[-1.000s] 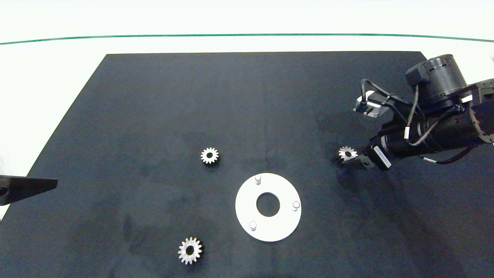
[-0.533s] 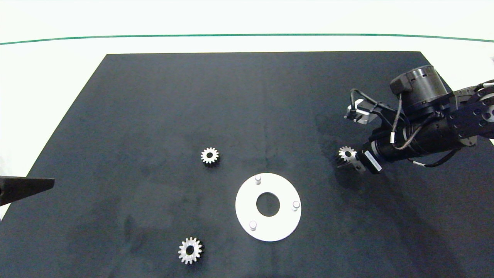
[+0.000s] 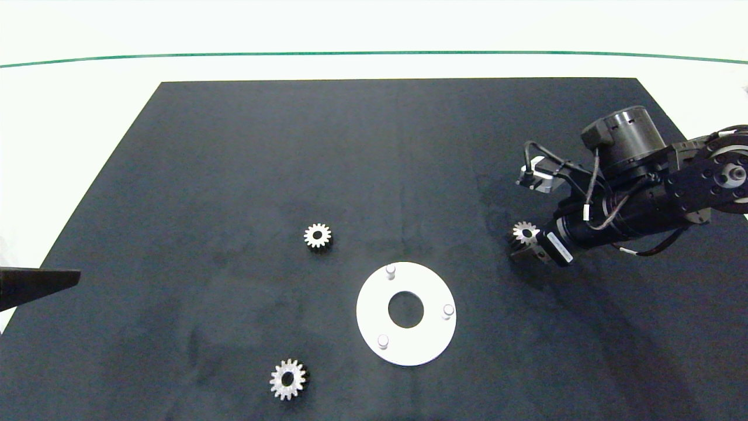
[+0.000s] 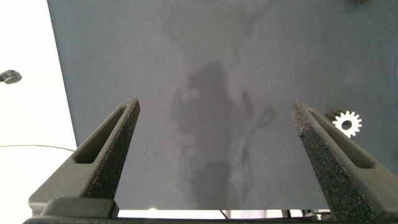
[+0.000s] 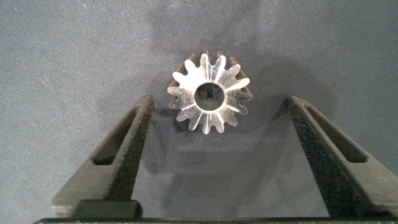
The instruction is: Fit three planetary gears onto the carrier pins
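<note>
Right tool (image 5: 214,118) is down at the surface on the right side, its two grey fingers spread wide with the small silver toothed metal gear (image 5: 211,92) lying flat between them; neither pad touches the teeth, gap on both sides. In the head view that same right tool (image 3: 522,244) sits at the end of the dark arm coming in from the right edge, gear (image 3: 525,233) right at its tip, up and to the right of the flat white disc with a large round centre hole (image 3: 374,304).

Disc carries three short light-grey upright pegs: one at the far rim (image 3: 390,271), one at the right (image 3: 448,310), one at the near left (image 3: 383,341). All three pegs are bare.

Second silver gear (image 3: 318,235) lies flat on the black mat (image 3: 234,152), up-left of the disc and apart from it. Third silver gear (image 3: 288,379) lies flat near the front edge, left of the disc and below it in the head view, also apart.

Left tool (image 4: 216,124) is parked at the far left edge of the surface, fingers wide apart with nothing between them; only its dark tip (image 3: 35,283) shows in the head view. One gear (image 4: 347,124) shows just beyond its finger in the left wrist view
</note>
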`<state>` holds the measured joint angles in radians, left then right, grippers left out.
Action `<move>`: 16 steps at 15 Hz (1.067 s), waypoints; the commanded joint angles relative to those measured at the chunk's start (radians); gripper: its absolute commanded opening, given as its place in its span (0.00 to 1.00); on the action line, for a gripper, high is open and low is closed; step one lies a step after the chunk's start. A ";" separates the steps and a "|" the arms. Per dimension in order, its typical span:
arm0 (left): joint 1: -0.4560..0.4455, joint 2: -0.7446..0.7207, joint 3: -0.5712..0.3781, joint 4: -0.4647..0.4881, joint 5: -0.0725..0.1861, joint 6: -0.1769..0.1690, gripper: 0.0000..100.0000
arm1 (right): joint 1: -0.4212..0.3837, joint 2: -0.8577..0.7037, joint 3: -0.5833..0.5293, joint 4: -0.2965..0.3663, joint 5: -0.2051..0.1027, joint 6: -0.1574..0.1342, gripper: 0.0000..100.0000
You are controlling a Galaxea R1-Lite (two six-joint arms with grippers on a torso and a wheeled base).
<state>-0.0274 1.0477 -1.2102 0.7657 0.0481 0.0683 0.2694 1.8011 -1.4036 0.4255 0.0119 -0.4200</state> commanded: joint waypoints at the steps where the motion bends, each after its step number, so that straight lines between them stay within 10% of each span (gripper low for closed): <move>1: 0.000 -0.001 0.001 0.004 -0.001 -0.001 1.00 | 0.001 -0.005 0.002 0.002 0.000 -0.003 0.81; 16: 0.000 -0.017 0.001 0.003 0.001 0.001 1.00 | 0.031 -0.002 0.005 -0.033 0.000 -0.016 0.51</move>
<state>-0.0274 1.0357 -1.2085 0.7643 0.0470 0.0687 0.2957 1.8015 -1.4036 0.3906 0.0115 -0.4330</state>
